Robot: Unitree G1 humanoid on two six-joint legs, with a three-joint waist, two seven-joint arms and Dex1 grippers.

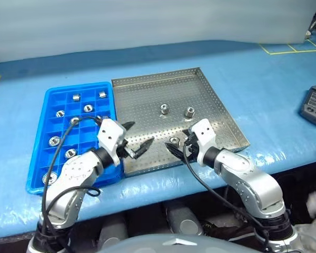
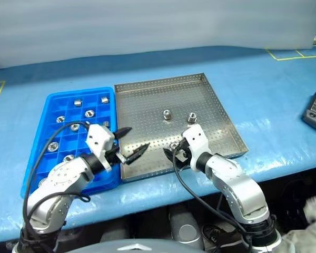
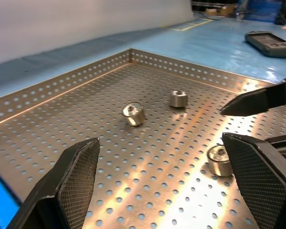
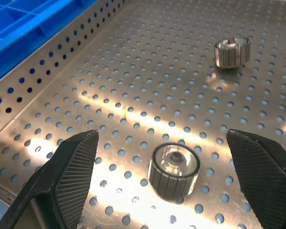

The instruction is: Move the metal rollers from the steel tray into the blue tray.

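The steel tray [image 1: 210, 100], a shiny perforated sheet with low punched rims, lies on the blue-covered tabletop [image 1: 163, 63], touching the blue tray [image 1: 45, 132], a glossy plastic grid of square cells. Three metal rollers [image 1: 165, 108], short ribbed cylinders with a central hole, rest on the steel floor; others sit in blue cells. The left tool [image 1: 138, 139] hovers open over the near rim. The right tool [image 1: 177, 142] stands open, its textured black fingers [image 4: 71, 176] flanking the nearest roller [image 4: 174, 169].

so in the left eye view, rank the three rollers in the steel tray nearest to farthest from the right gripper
1. Front roller, just ahead of the right gripper and its open fingers.
2. Right-hand roller, mid tray.
3. Left-hand roller, mid tray, slightly farther.
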